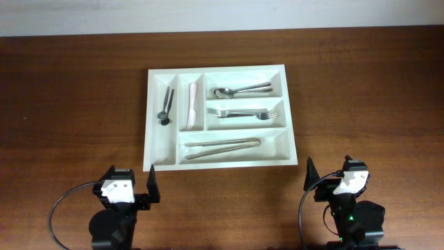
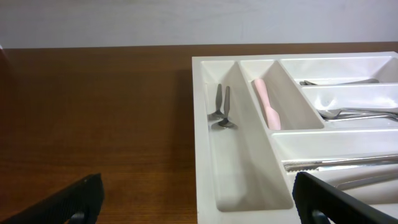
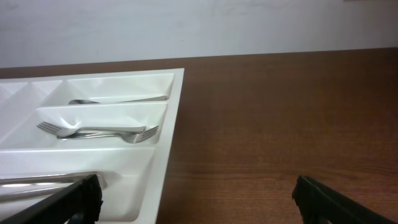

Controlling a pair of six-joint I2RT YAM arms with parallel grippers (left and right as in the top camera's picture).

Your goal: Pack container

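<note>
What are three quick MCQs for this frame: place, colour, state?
1. Where in the container do the tongs lie?
A) top long compartment
B) bottom long compartment
C) leftmost narrow slot

2. What colour is the utensil in the second slot from the left?
A) pink
B) blue
C) black

3. How do the left gripper and right gripper stand?
A) both shut
B) both open, empty
C) left shut, right open

1 B: overhead shows them in the bottom compartment.
2 A: pale pink in overhead and left wrist views.
3 B: each wrist view shows fingers spread wide, gripping nothing.
</note>
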